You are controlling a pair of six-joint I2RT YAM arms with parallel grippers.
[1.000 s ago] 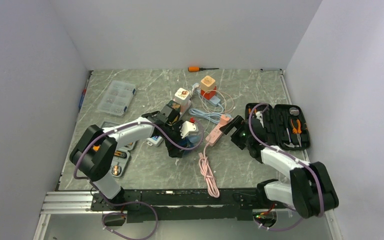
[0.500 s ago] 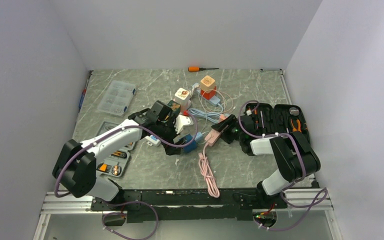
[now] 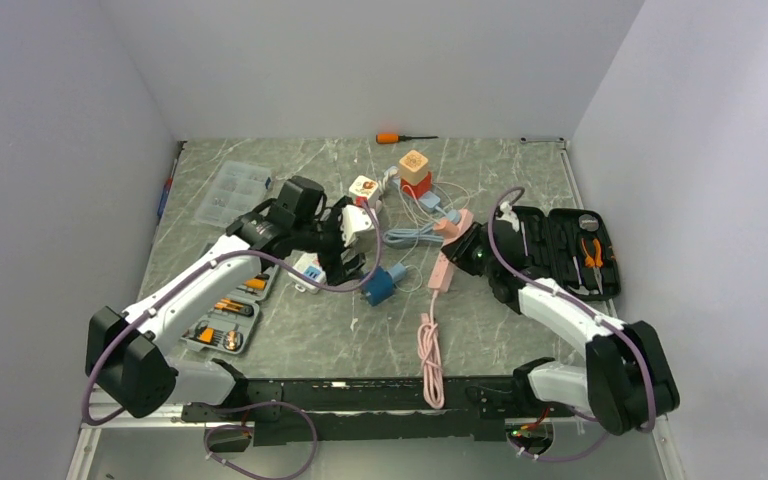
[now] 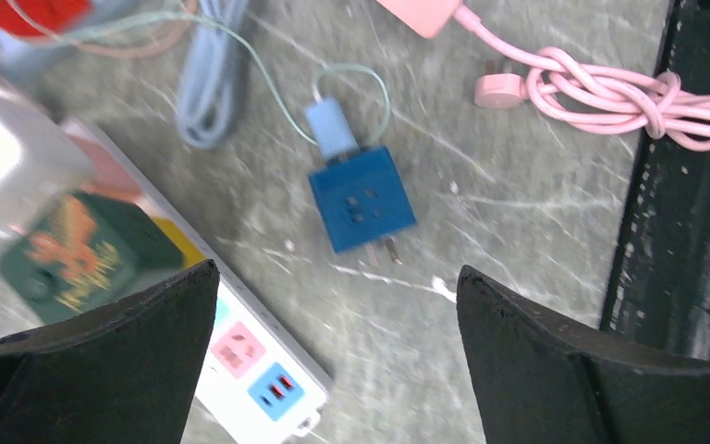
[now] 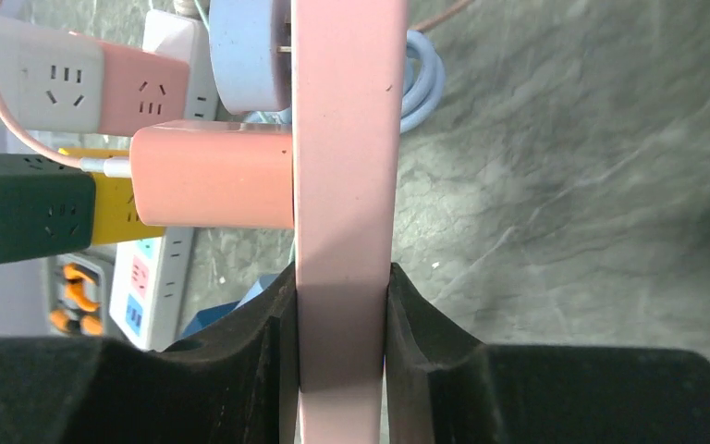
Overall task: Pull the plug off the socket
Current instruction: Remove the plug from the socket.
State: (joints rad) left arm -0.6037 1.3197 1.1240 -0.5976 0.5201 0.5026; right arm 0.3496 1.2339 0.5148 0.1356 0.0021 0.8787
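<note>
Two fingers [image 5: 240,379] of the right gripper [image 5: 342,314] pinch the pink socket strip [image 5: 344,139]; the left gripper [image 4: 333,277] hangs spread above a blue adapter [image 4: 362,199].

Grey marbled table [image 3: 500,170]. Far edge: orange screwdriver [image 3: 400,137]. Left side: clear parts organizer [image 3: 232,194], open tool tray [image 3: 222,318]. Right: open black tool case [image 3: 560,245]. Centre: blue cube adapter [image 3: 379,285], prongs lying level; knotted pink power-strip cord [image 3: 428,350] toward near edge.

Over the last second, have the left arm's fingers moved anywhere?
Yes. The left fingers have gone back up the table, closer to the clear parts box and away from the blue adapter.
</note>
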